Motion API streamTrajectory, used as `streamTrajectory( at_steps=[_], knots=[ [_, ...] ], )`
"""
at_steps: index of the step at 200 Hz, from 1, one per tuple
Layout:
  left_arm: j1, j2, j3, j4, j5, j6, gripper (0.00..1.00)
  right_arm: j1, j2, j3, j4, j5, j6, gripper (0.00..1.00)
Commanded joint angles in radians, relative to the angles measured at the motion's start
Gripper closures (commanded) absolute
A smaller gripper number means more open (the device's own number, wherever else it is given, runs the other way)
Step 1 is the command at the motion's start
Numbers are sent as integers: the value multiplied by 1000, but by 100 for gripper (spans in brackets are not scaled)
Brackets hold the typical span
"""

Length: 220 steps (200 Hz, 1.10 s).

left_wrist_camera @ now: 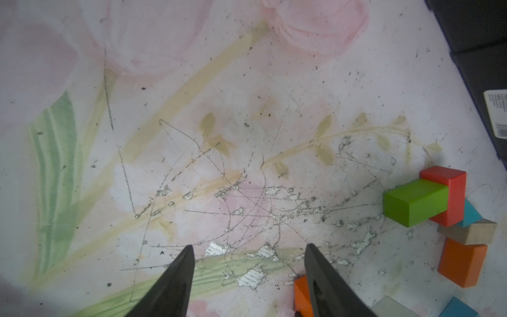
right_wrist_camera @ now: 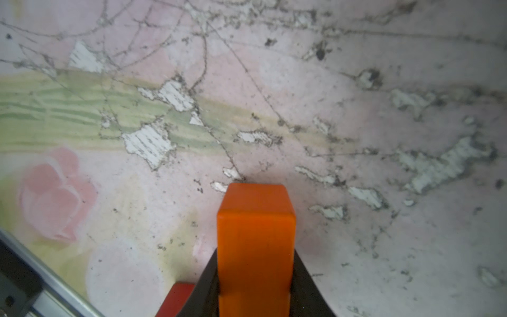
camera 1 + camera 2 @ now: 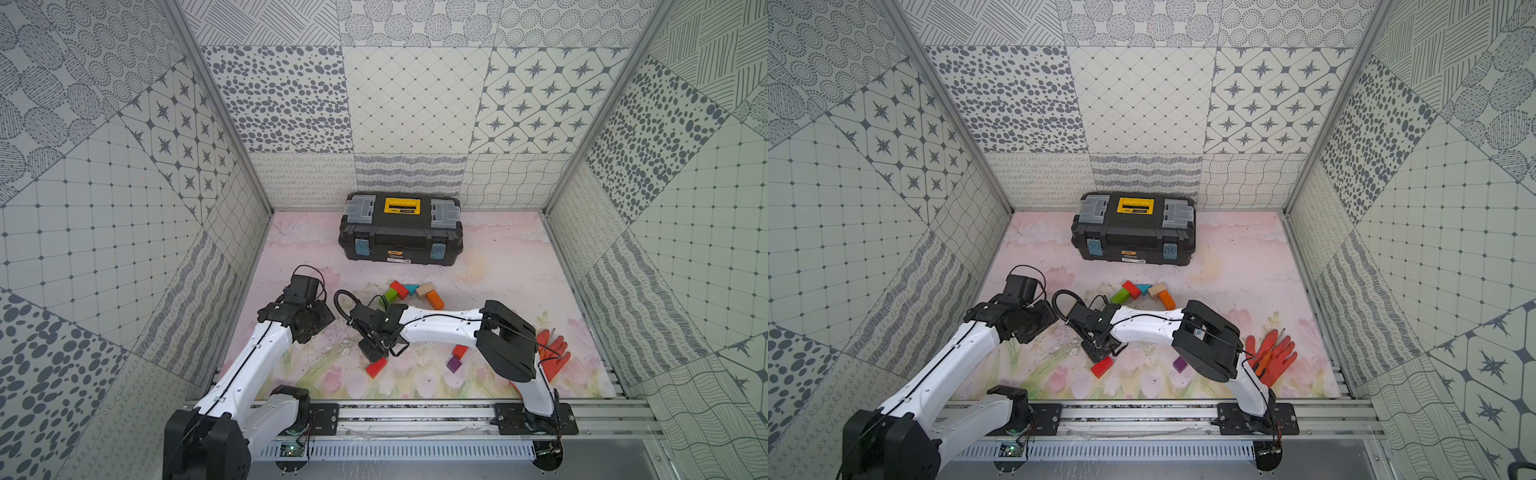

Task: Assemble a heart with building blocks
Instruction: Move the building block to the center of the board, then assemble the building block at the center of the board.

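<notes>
**Near the table's centre: orange brick clamped, heart partly laid**

Near the centre of the table (image 3: 498,266), the right tool (image 2: 255,258) is closed on an orange wooden brick (image 2: 255,214). It grips the brick across its narrow sides, so the long axis points forward and can be lined up end to end with a neighbour. Whether the brick rests on the table or sits just clear of it cannot be told.

Just to the left, the left tool (image 1: 248,247) hangs with its fingers apart and nothing between them, judged to be keeping out of the way.

Farther off, in front of the black plastic toolbox (image 3: 401,232), the upper part of the heart is laid as a touching chain:
- a green brick (image 3: 390,296)
- a red brick (image 3: 398,288)
- a teal triangle (image 3: 412,289) at the notch
- a plain-wood brick (image 3: 424,289)
- a second orange brick (image 3: 435,300)

Loose stock lies nearer. A long red brick (image 3: 376,367) sits just beside the right tool. A partly hidden red block (image 3: 460,351) and a purple cube (image 3: 454,364) lie to the right, the cube presumably kept for the point. A red-orange rubber glove (image 3: 555,353) at the near right plays no part.

Judged stage: the lobes are begun, while the sides and point are not yet built. The held brick most likely extends one side toward the near edge.
</notes>
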Motion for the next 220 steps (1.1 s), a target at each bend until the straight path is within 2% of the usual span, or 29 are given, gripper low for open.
streamTrajectory(
  at_steps=[1,29,65,77,95,107,118,141,154,220],
  knots=[
    [11,16,20,-6,10,50,38,-53,-68,-37,4,59,-3,75],
    [12,46,5,30,43,59,40,-152,-133,-139,58,36,-6,76],
    [12,70,-15,61,51,62,41,-196,-87,-88,54,23,-37,75],
    [12,75,-17,67,56,62,41,-201,-71,-64,48,31,-43,67],
    [12,85,-16,72,64,63,41,-217,-63,-52,44,33,-46,43],
    [11,87,-17,73,65,66,41,-223,-73,-60,50,25,-53,40],
    [12,91,-19,78,67,68,41,-224,-77,-62,50,20,-62,41],
    [12,94,-20,87,75,66,41,-224,-68,-52,32,25,-73,56],
    [12,94,-20,90,76,64,41,-223,-56,-43,23,27,-76,60],
    [12,78,-22,82,70,72,41,-232,-42,-19,22,44,-84,67]
  ],
)
